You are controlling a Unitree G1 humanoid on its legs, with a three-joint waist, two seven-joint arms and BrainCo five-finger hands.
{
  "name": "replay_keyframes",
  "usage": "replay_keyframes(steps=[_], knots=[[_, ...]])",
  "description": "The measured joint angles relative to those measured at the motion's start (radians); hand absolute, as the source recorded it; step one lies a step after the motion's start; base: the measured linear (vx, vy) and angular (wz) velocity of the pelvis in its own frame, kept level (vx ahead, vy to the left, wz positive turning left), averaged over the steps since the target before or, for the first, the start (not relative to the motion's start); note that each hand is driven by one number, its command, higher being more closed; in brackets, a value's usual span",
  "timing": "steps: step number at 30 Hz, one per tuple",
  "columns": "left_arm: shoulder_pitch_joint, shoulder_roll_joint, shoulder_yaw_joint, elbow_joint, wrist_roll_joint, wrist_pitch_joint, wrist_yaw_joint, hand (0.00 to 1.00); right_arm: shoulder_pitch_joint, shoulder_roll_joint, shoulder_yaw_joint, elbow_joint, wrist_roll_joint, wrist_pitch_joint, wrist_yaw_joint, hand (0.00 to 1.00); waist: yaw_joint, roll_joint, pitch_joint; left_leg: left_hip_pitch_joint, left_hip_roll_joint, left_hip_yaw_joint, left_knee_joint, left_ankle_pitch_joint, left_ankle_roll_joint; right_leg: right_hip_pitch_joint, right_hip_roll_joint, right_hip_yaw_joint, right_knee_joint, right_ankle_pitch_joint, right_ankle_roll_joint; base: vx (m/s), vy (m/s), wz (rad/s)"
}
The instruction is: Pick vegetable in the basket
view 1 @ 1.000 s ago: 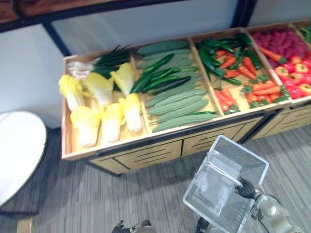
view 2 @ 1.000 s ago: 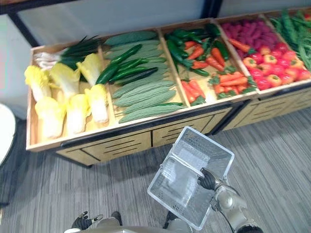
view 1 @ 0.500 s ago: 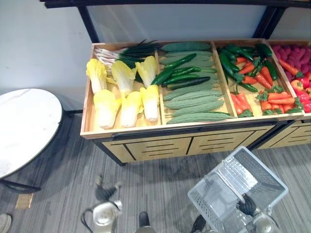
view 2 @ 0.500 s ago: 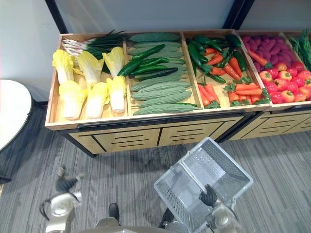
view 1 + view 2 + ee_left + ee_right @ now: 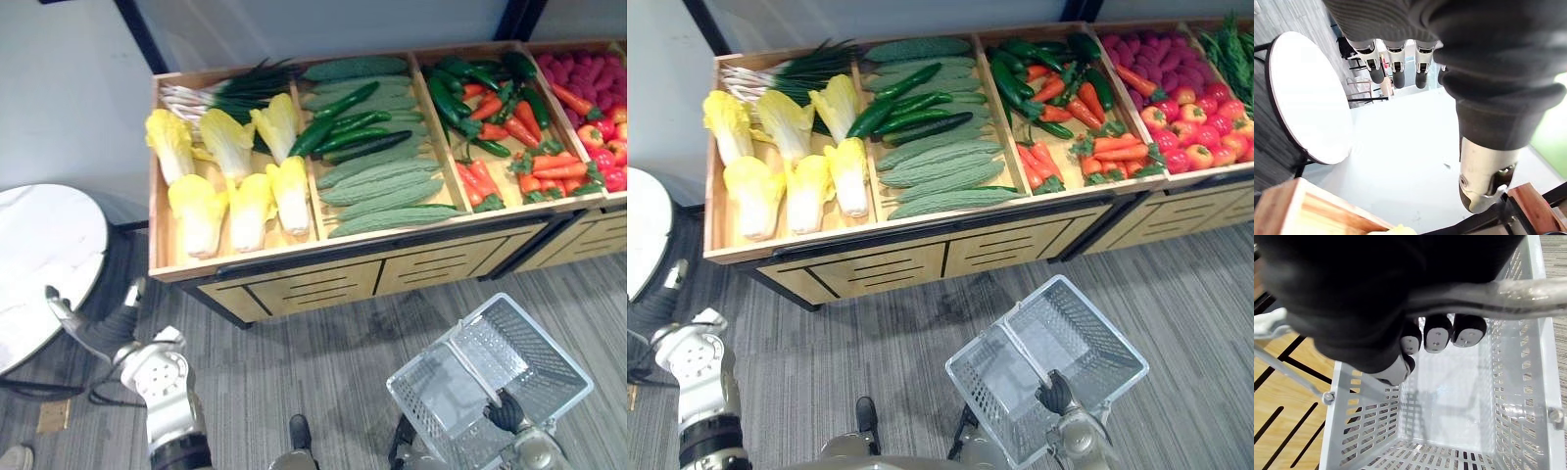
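Note:
A wooden produce stand [image 5: 294, 259] holds yellow cabbages [image 5: 230, 186], green onions [image 5: 235, 93], dark cucumbers [image 5: 343, 132], pale bumpy gourds [image 5: 382, 196], and green peppers with carrots [image 5: 500, 117]. In front of the stand, low at the right, my right hand [image 5: 505, 413] is shut on the handle [image 5: 1508, 296] of a white plastic basket [image 5: 549, 338]. The basket [image 5: 1366, 440] is empty inside. My left hand [image 5: 103, 328] is raised at the lower left, apart from the stand. Its fingers [image 5: 1393, 58] are straight and hold nothing.
A round white table [image 5: 39, 264] stands left of the stand, close to my left hand. Red fruit-like produce [image 5: 598, 137] fills a second stand at the far right. Grey striped floor lies between me and the stand.
The whole picture shifted as the camera moved. My left arm has risen and its hand now reaches up and left toward the round table. The right hand still holds the basket.

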Motion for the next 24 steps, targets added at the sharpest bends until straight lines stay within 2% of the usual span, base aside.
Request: replay_keyframes(steps=[3,5,8,13,17,19,24], knots=[[-0.100,0.065,0.004,0.039,-0.001,0.021,0.022,0.00,-0.024,0.000,0.018,-0.004,0.000,-0.010,0.010,1.00,-0.007,-0.025,0.030,-0.010,0.005,0.009,0.002,-0.001,-0.001,-0.024,0.007,0.024,0.000,0.010,-0.007,0.03,-0.001,-0.25],[-0.172,0.138,0.010,0.125,0.000,0.034,0.028,0.00,-0.048,-0.003,0.031,-0.005,0.001,-0.010,0.017,1.00,-0.012,-0.044,0.050,-0.016,0.005,0.027,0.002,-0.001,-0.001,-0.043,0.010,0.044,0.000,0.018,-0.011,0.03,0.005,-0.24],[-0.269,0.237,0.025,0.255,-0.002,0.057,0.031,0.00,-0.080,-0.011,0.051,-0.005,0.003,-0.016,0.018,1.00,-0.028,-0.058,0.085,-0.029,0.002,0.028,0.007,-0.003,0.001,-0.061,0.008,0.057,0.000,0.026,-0.010,0.03,0.018,-0.12],[-0.412,0.371,0.023,0.421,-0.052,0.070,0.034,0.00,-0.127,-0.020,0.088,-0.004,0.011,-0.023,0.013,1.00,-0.027,-0.081,0.133,-0.055,0.002,0.047,0.015,-0.005,0.004,-0.097,0.009,0.091,-0.002,0.041,-0.016,0.03,0.018,-0.10],[-0.496,0.444,0.016,0.553,-0.081,0.074,0.030,0.00,-0.150,-0.021,0.096,-0.005,0.013,-0.031,0.009,1.00,-0.027,-0.089,0.155,-0.087,0.001,0.051,0.026,-0.007,0.007,-0.129,0.008,0.107,-0.002,0.052,-0.017,0.03,0.018,-0.08],[-0.531,0.470,-0.006,0.588,-0.080,0.093,0.023,0.00,-0.157,-0.021,0.096,-0.003,0.020,-0.031,0.007,1.00,-0.026,-0.094,0.171,-0.093,0.002,0.050,0.029,-0.007,0.007,-0.133,0.008,0.113,-0.003,0.054,-0.017,0.00,0.000,0.00],[-0.580,0.515,-0.054,0.652,-0.075,0.107,0.004,0.00,-0.174,-0.021,0.120,-0.001,0.033,-0.033,-0.010,1.00,-0.026,-0.102,0.196,-0.112,0.004,0.048,0.043,-0.011,0.007,-0.145,0.007,0.117,-0.003,0.058,-0.017,0.00,0.000,0.00]])
